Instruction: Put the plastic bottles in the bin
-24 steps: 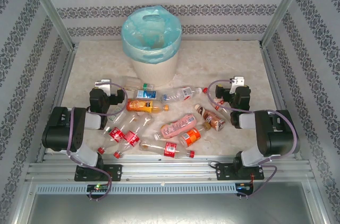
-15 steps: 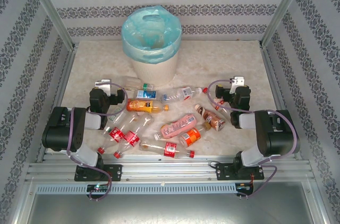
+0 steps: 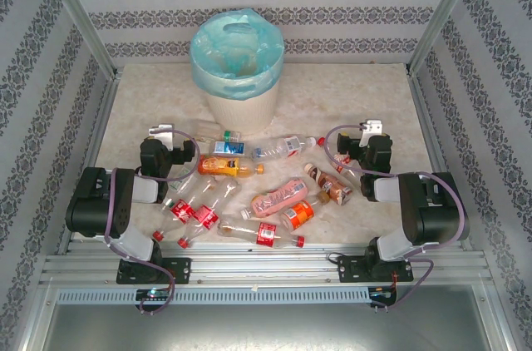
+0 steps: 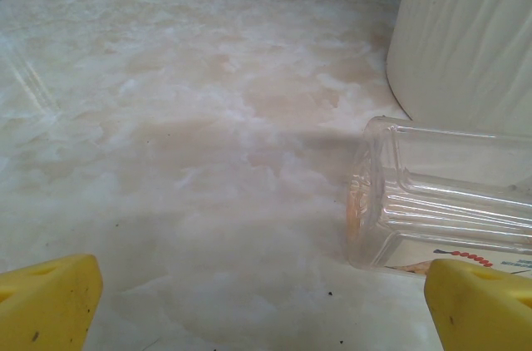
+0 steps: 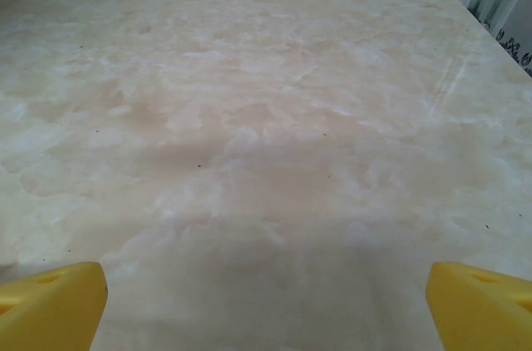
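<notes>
The cream-white bin [image 3: 238, 101], lined with a light blue bag, stands at the back centre of the table. Several plastic bottles lie between the arms: an orange one [image 3: 224, 167], a clear one with a blue label [image 3: 223, 146], a pink one [image 3: 278, 197], a brown one [image 3: 328, 185] and clear ones with red labels [image 3: 263, 234]. My left gripper [image 4: 264, 309] is open low over bare table, left of the bottles. The base of a clear bottle [image 4: 432, 201] lies just ahead of its right fingertip [image 4: 482, 305], beside the bin wall [image 4: 465, 35]. My right gripper [image 5: 266, 309] is open over bare table.
Patterned walls and aluminium posts close in the marble-look table [image 3: 349, 93] on three sides. Both arms sit folded low near the front rail, the left gripper [image 3: 164, 138] and the right gripper [image 3: 370, 136] flanking the pile. Open table lies left and right of the bin.
</notes>
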